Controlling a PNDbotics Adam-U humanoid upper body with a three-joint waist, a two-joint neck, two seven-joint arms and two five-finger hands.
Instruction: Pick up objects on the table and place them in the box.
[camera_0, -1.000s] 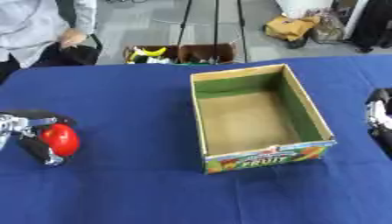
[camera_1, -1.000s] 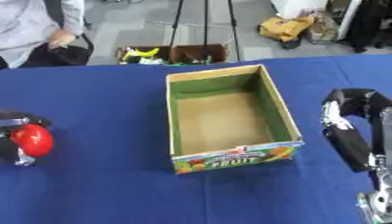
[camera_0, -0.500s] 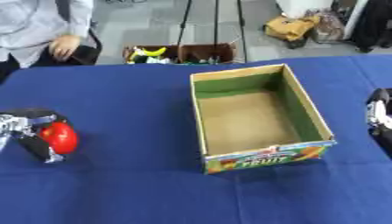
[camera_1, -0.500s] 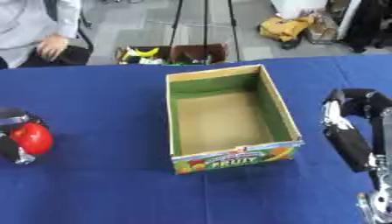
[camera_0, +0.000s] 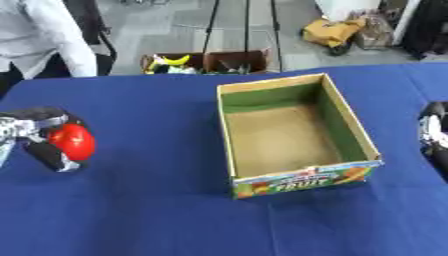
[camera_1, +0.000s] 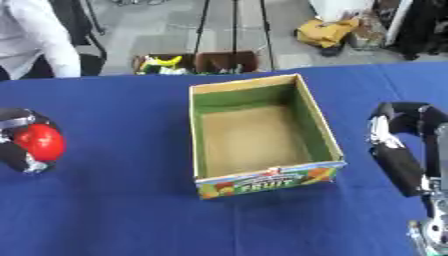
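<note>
Blue-covered counter (camera_0: 157, 200) filling the foreground; beyond its far edge a low crate (camera_0: 206, 62) sitting on the grey floor (camera_0: 149, 30) holding something yellow, tripod legs (camera_0: 214, 22) standing behind it, a yellow-brown bag (camera_0: 331, 31) lying further right.

Little shifts at the left edge.
The left robot hand (camera_0: 42, 137), curled round the red object (camera_0: 72, 141), now sits slightly higher, just above the tabletop (camera_0: 149, 200).

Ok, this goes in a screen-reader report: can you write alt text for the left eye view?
The robot's left hand, at the left edge, curls around a red round object over a blue table. An open, empty cardboard box marked FRUIT stands at centre.
</note>
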